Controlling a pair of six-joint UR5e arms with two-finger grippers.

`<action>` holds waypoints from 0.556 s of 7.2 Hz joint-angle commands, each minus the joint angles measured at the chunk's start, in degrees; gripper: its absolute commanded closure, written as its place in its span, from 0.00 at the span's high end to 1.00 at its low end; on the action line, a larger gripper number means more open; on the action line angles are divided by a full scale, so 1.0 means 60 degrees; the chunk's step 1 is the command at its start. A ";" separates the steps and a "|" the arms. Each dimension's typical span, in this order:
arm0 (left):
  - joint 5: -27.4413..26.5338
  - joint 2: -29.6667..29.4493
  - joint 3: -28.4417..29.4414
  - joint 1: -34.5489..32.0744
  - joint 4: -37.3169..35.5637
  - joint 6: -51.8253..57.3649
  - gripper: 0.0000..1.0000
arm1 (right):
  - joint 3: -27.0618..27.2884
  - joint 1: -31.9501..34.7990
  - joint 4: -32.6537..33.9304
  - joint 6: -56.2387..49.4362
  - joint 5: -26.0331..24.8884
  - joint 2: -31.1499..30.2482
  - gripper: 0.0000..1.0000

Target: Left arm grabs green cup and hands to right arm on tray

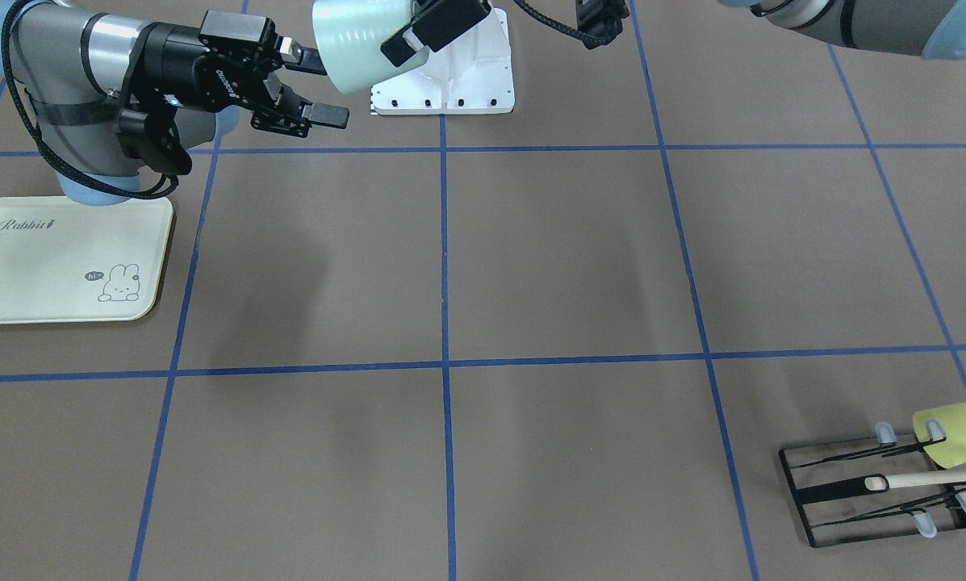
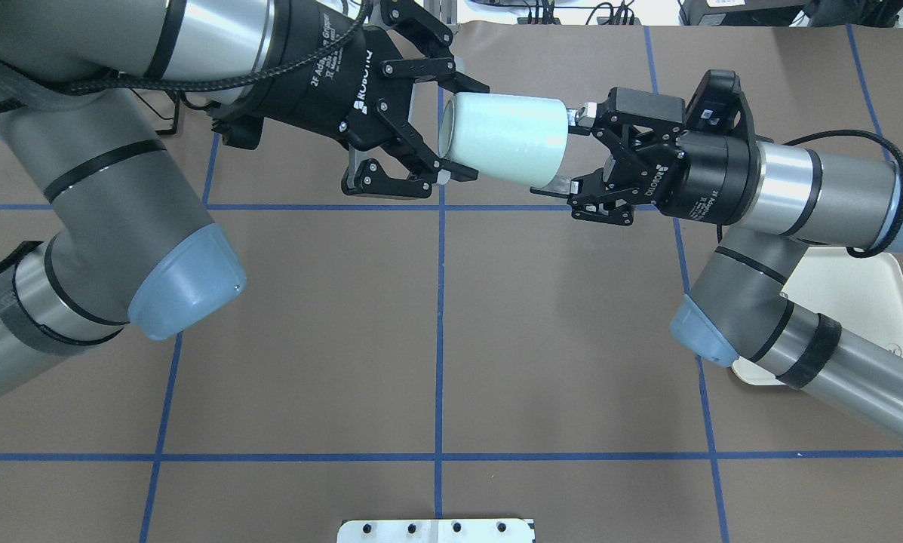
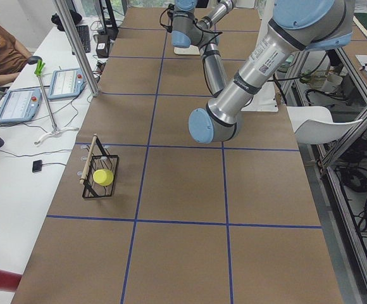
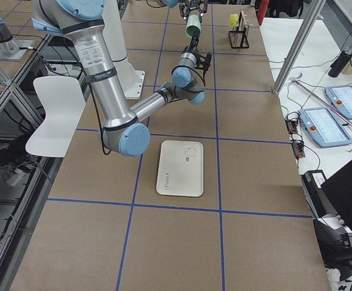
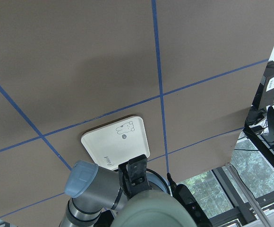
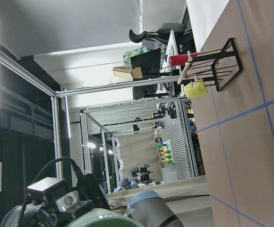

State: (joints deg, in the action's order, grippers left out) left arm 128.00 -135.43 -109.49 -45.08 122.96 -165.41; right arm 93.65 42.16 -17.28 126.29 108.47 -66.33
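We see the two arms meeting head-on in the air above the tabletop (image 2: pixel 436 339). The left arm (image 2: pixel 112 196) comes in from the left with its elbow dropped low and its wrist tilted about halfway between level and straight down. The left hand (image 2: pixel 470 130) is clenched on one end of the green cup (image 2: pixel 504 143), one finger on the far wall and one on the near wall. The cup lies on its side, clear of the tabletop, with its long axis running left to right between the two hands.

The right arm (image 2: pixel 821 188) comes in from the right, its elbow folded below and its wrist level and pointing left. The right hand (image 2: pixel 564 151) has its fingers (image 1: pixel 328 114) spread wide on either side of the cup's other end. From overhead both seem to touch the wall, but from the front the nearer one shows a sliver of gap, so this hand has no grip.

The tray (image 1: pixel 47 266) lies flat on the tabletop at the right, under the right arm's elbow (partly hidden from overhead) and well apart from the cup. At the far left a yellow-green cup (image 1: pixel 963 432) hangs on a black wire rack (image 1: pixel 870 492).
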 commanded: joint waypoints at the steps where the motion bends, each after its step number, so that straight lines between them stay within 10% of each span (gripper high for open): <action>1: 0.0010 0.0013 -0.0003 -0.0046 0.0000 -0.0015 0.18 | 0.0021 0.0049 -0.0020 0.0001 0.0012 -0.0020 0.90; 4: 0.0039 0.0028 -0.0033 -0.0235 0.0000 -0.0220 0.18 | -0.0081 0.0063 -0.0298 0.0001 -0.0003 -0.0181 0.92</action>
State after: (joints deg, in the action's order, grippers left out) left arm 128.16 -135.32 -109.60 -45.92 122.96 -166.25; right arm 93.47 42.51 -18.75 126.32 108.46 -67.10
